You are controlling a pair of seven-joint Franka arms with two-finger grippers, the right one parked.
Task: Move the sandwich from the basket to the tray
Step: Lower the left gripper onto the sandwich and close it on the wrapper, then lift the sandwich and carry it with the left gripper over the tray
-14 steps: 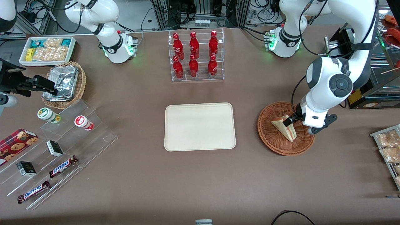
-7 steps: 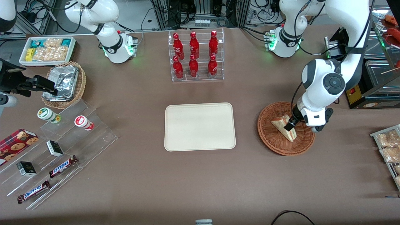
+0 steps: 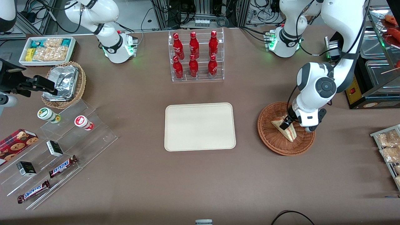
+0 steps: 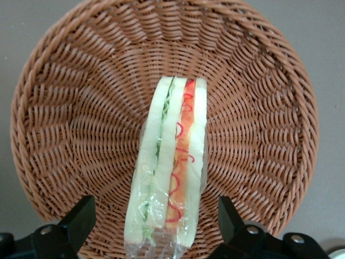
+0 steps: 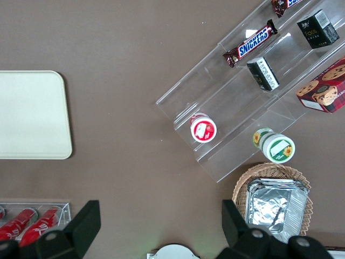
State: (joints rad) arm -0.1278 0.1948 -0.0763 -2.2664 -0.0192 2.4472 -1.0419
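Note:
The sandwich (image 3: 289, 132), a clear-wrapped pale wedge with red and green filling, lies in the reddish-brown wicker basket (image 3: 272, 143) toward the working arm's end of the table. My left gripper (image 3: 285, 123) is above the basket, over the sandwich. In the left wrist view the gripper (image 4: 153, 222) is open, with one black finger (image 4: 80, 217) on each side of the sandwich (image 4: 173, 156) and a gap to it on both sides; the basket (image 4: 70, 108) fills the view. The cream tray (image 3: 200, 126) lies bare at the table's middle, beside the basket.
A clear rack of red bottles (image 3: 195, 56) stands farther from the front camera than the tray. A tan basket of foil packs (image 3: 64, 82), a white snack bin (image 3: 47, 50) and a clear stepped stand (image 3: 62, 147) lie toward the parked arm's end. Snack packs (image 3: 389, 145) lie beside the basket.
My left gripper has moved down and is still above the sandwich. The sandwich and the basket have not moved.

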